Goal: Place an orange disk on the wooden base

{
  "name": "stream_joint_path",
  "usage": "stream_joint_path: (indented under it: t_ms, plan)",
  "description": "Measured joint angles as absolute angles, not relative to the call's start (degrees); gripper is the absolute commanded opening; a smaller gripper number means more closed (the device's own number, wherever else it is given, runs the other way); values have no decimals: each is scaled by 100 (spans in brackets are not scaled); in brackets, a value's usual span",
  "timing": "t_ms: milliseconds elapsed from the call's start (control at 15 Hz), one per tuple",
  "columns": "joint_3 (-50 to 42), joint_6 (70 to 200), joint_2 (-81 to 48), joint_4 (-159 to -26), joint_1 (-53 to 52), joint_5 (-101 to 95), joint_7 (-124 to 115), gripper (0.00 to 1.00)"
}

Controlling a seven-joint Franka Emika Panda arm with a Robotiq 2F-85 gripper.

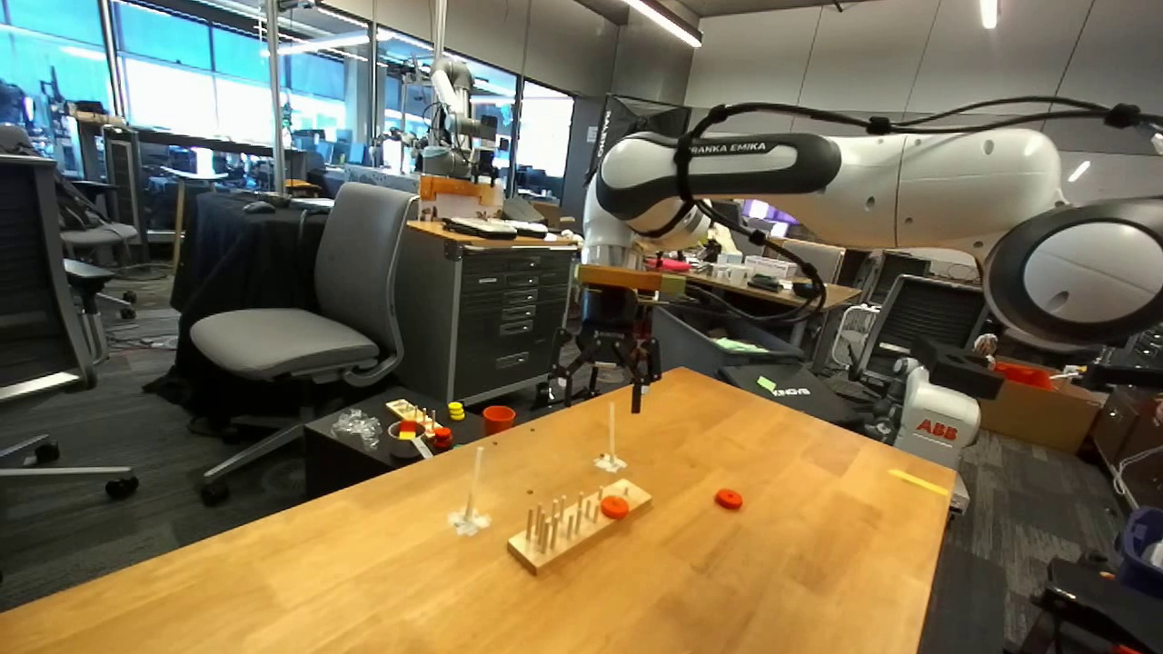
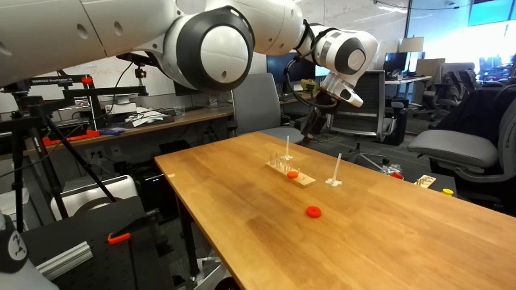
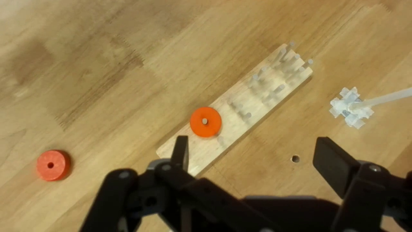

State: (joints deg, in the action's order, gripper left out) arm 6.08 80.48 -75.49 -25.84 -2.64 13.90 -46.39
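Orange disk [image 3: 51,165], loose on tabletop [image 3: 106,64]; second disk [image 3: 206,129], pegged on wooden base [image 3: 231,120]. We find both below, apart from the gripper [image 3: 252,141], fingers spread wide, empty.

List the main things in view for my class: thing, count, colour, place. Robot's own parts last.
Table: one, light brown, foreground.
Base: one, pale, on the table.
Pegged disk: one, orange-red, around a base peg.
Loose disk: one, orange-red, on the table.
Rods: two, whitish, taped upright to the table.
Side table: one, black, beyond the table.
Chairs: several, mostly grey, around the table.
Cabinet: one, grey, beyond the table.
Arm: one, mostly white, over the table.
Tool: one, black, open, on the arm.
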Motion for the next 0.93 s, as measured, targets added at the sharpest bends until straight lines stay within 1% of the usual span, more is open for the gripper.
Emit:
stream_joint_path:
  t_ms: [333, 533, 933]
  plan:
    - [417, 8486, -7249, -2579, -572, 1028, -4598, 100]
    - [296, 8511, -7098, -2579, -742, 795, -4597, 100]
    - [-251, 7601, -6884, -2594, -1211, -171, -4549, 100]
